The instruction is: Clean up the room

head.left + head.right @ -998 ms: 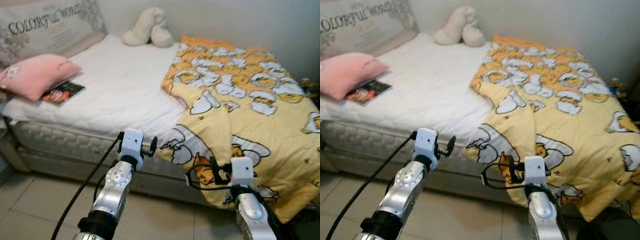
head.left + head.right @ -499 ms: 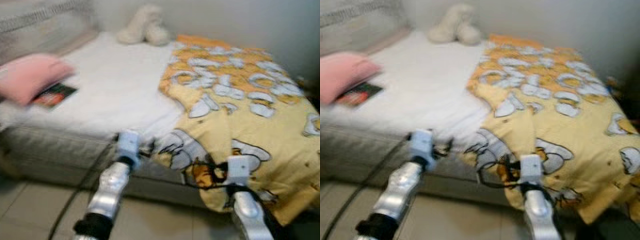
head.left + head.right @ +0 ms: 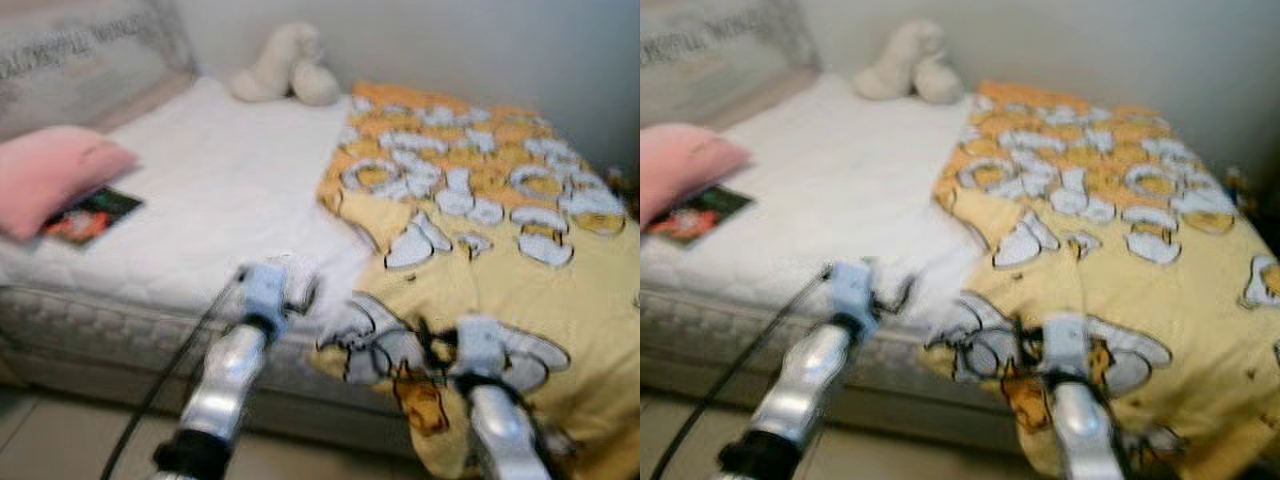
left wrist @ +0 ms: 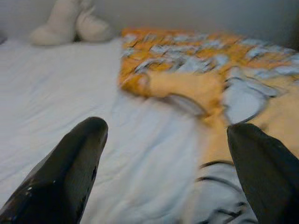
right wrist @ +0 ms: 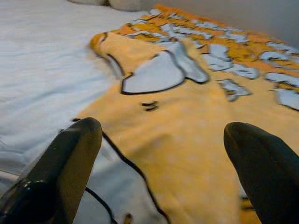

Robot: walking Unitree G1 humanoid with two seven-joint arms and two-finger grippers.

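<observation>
Though the head views are smeared by blur, the layout reads clearly enough. Far left on the bed (image 3: 215,195): a pink pillow (image 3: 50,175) at the mattress edge, with a grey printed pillow (image 3: 85,60) propped behind it against the wall. Just beside the pink pillow lies a small book or magazine (image 3: 92,212), flat on the white sheet, dark cover with red (title not legible). At the far side of the bed, against the wall, sits a cream plush toy (image 3: 283,65).

The right half of the mattress is covered by a yellow blanket (image 3: 480,200) with a white-and-orange cartoon print; its near edge is rumpled and folded back on itself, and its lower part hangs over the bed's side toward the floor.

Left tool (image 4: 166,154): fingers spread wide, nothing between them, held at the near edge of the mattress over bare white sheet, with the blanket's folded edge just ahead and to its right. Left arm (image 3: 225,380) reaches up from below, a black cable trailing along it.

Right tool (image 5: 161,154): fingers likewise spread, empty, hovering just above the yellow blanket near its overhanging front portion; whether it touches the fabric cannot be told.
</observation>
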